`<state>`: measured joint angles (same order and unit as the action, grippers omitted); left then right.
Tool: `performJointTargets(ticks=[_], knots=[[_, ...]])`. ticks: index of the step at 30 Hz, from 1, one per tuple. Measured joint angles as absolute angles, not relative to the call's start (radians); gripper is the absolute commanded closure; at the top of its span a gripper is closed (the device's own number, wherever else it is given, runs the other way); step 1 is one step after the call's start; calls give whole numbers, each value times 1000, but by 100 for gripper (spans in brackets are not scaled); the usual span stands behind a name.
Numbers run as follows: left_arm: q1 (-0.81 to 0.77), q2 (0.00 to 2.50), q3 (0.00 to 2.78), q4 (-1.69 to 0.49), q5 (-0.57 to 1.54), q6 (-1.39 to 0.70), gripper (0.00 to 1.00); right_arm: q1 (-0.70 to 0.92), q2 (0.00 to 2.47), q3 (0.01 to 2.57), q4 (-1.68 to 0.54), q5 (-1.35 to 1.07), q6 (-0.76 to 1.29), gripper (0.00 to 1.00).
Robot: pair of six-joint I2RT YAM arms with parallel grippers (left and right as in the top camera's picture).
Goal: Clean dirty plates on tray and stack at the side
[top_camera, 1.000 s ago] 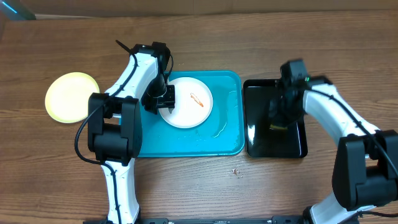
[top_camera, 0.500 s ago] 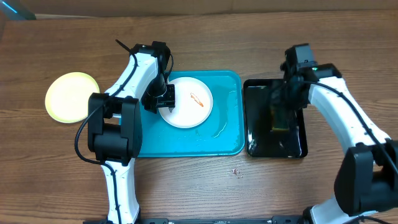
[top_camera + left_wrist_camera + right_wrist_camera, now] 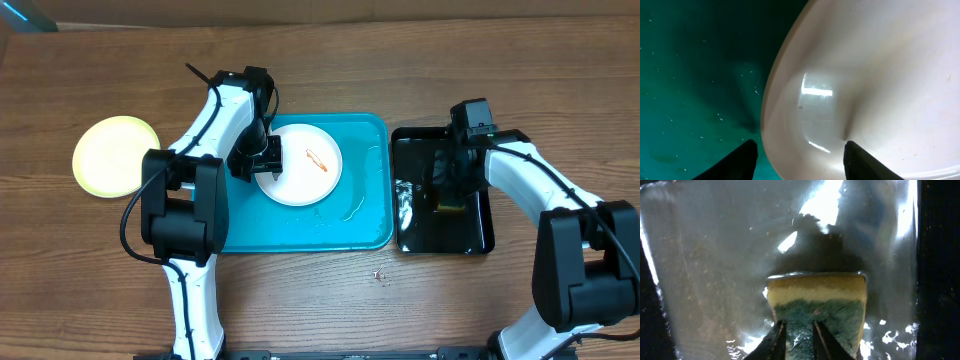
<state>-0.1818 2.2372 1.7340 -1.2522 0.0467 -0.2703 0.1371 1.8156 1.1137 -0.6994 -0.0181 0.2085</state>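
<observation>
From overhead, the right gripper (image 3: 447,195) is seen low over the black tray (image 3: 470,238) again, near its middle. Half a second ago it was drawn up toward that tray's far edge. Fresh ripples are now showing in the water by the black tray's left edge, so a sponge (image 3: 447,207) is judged to be getting wetted. The left gripper (image 3: 262,160) has not shifted at all. It is parked at the left rim of the white plate (image 3: 305,165), which lies in the far half of the turquoise tray (image 3: 300,235). An orange-brown smear (image 3: 317,160) is left unwiped on that plate. A yellow-green plate (image 3: 115,155) is lying off the tray, near the table's left edge, and no smear can be made out on it. No third plate can be seen.

In the left wrist view, the white plate (image 3: 880,75) is seen close up over the turquoise tray (image 3: 690,75). The fingers (image 3: 747,155) are spread, and the plate's rim is straddled: one tip outside over the tray, the other inside the bowl. No clamping is shown.

In the right wrist view, the sponge (image 3: 815,305), yellow over blue-green, lies unheld beneath fingers (image 3: 777,335) drawn close together, with glinting water all around.

What it means: the wiping has not yet begun. The wet sponge is judged ready to be gripped and carried across to the steadied plate.
</observation>
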Motion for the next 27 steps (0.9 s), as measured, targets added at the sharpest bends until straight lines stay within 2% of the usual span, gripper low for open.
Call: performJointTargets(ticks=[5,9,12,13,15,19,21,22,23,25,27], knots=[[-182,2237,1734,-1252,47,-270,43,137,1820,1269,-920,-28,198,74],[-182,2237,1734,-1254,47,-270,42,133,1821,1446,-1109,-29,187,60],[-182,2237,1734,-1258,47,-270,43,131,1819,1488,-1203,-25,184,58],[-182,2237,1734,-1258,47,-270,45,130,1819,1484,-1223,-20,184,58],[-182,2237,1734,-1256,47,-270,50,130,1819,1458,-1223,-8,184,51],[-182,2237,1734,-1250,44,-265,59,130,1819,1361,-1130,7,191,34],[-182,2237,1734,-1246,43,-264,66,128,1819,1304,-1074,8,186,29],[-182,2237,1734,-1244,43,-263,74,128,1819,1275,-1037,9,184,28],[-182,2237,1734,-1240,40,-260,79,126,1821,1241,-1006,9,183,35],[-182,2237,1734,-1233,37,-256,80,126,1822,1192,-924,2,188,51],[-182,2237,1734,-1232,36,-259,80,126,1822,1160,-893,-21,186,57]])
